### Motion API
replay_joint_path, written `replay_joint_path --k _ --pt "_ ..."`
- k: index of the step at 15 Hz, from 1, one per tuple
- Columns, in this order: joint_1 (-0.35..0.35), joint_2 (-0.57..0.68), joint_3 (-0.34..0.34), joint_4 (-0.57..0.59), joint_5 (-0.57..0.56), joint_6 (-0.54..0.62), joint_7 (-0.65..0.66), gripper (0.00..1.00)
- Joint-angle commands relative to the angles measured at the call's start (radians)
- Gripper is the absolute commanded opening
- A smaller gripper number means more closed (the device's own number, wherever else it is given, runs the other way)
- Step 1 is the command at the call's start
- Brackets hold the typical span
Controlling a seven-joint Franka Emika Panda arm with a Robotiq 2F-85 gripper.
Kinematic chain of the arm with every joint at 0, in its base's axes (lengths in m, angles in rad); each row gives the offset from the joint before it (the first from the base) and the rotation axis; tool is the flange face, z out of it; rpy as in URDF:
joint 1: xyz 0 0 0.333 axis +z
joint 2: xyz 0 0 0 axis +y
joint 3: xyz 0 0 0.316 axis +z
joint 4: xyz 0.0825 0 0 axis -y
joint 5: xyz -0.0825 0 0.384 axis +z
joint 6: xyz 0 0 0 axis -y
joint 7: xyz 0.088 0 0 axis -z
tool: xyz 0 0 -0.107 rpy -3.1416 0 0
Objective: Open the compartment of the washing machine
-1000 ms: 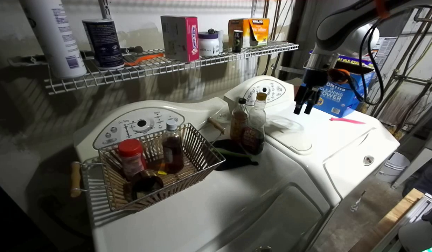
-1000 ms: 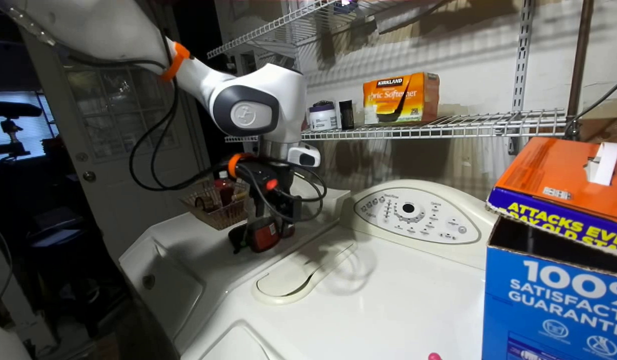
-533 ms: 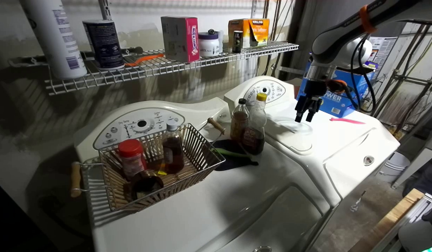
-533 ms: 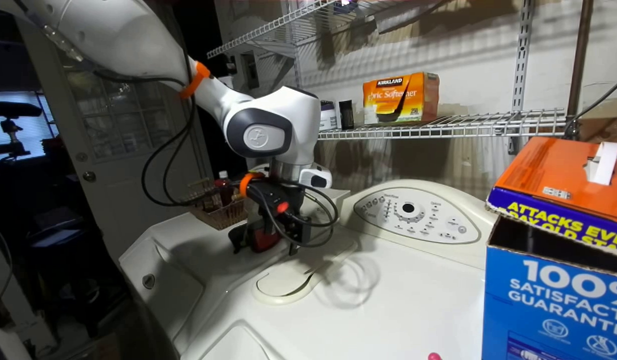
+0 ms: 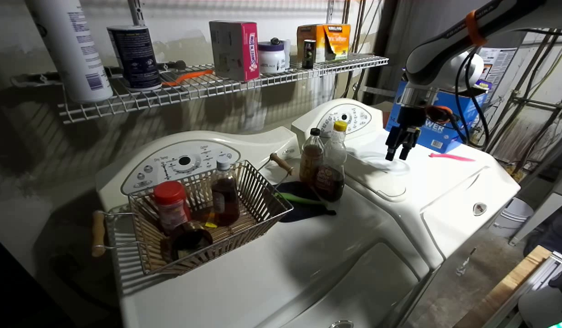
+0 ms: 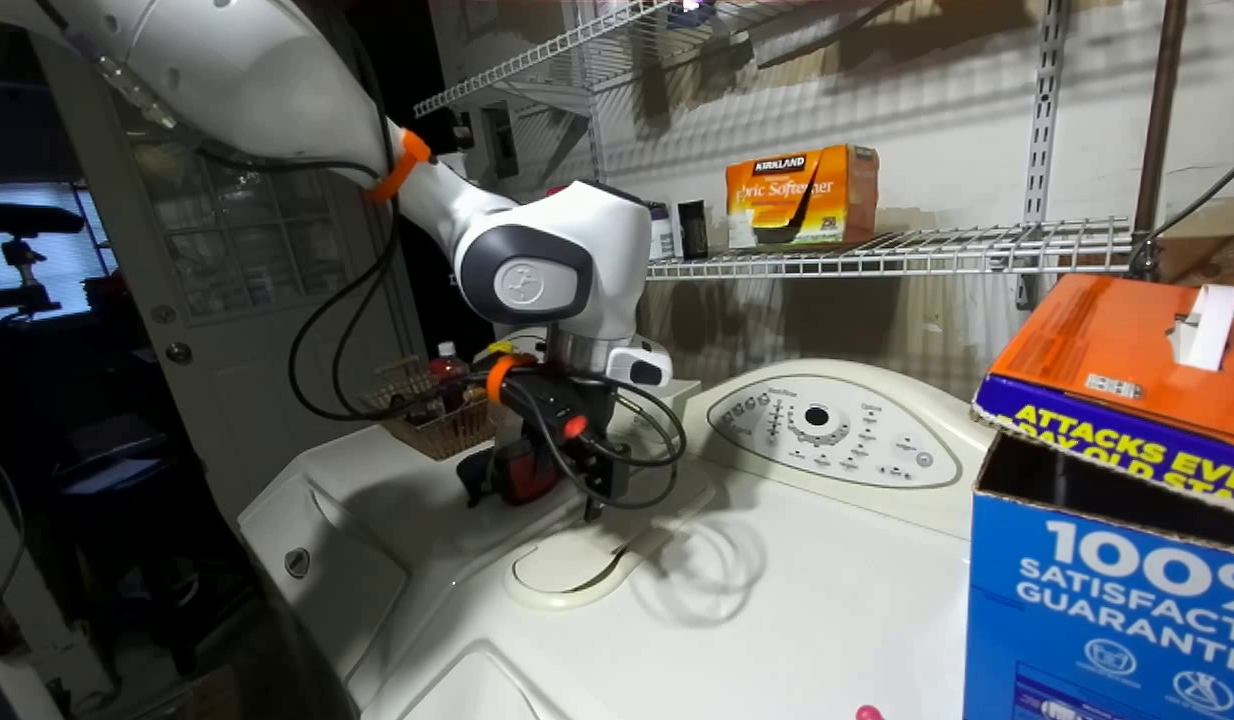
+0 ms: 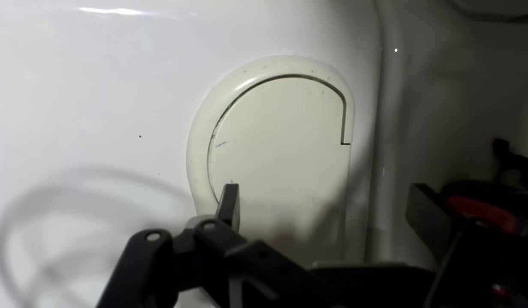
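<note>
The compartment flap (image 7: 281, 137) is a small off-white plate with a rounded end, lying in a raised rim on top of the white washing machine (image 7: 97, 98). It shows in both exterior views (image 5: 390, 186) (image 6: 567, 560). A thin dark gap runs along its rounded edge, and a small notch shows at one side. My gripper (image 7: 326, 205) is open and empty, pointing down above the flap. In the wrist view one finger (image 7: 229, 205) overlaps the flap's edge; the other stands over the neighbouring machine's side. In both exterior views the gripper (image 5: 397, 155) (image 6: 593, 508) appears above the flap, apart from it.
Two bottles (image 5: 334, 175) stand on the neighbouring dryer (image 5: 244, 282), close beside the flap. A wire basket (image 5: 208, 228) with jars stands farther along. A blue box (image 6: 1107, 580) and a pink object (image 5: 452, 157) are on the washing machine. A loaded wire shelf (image 5: 281, 78) runs above.
The arm has come down toward the flap, mostly in the first half second, then slightly further. In an exterior view it also shifted right. The flap looks unchanged and the gripper stays open.
</note>
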Motion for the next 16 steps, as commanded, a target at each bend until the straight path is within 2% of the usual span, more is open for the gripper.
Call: replay_joint_path --k 1,5,16 --pt "-0.036 0.042 0.008 0.024 0.054 0.008 -0.093 1.00" --pt "-0.058 0.093 0.014 0.043 0.103 0.004 -0.149 1.00" --pt "-0.112 0.215 0.042 0.104 0.158 0.010 -0.168 1.00"
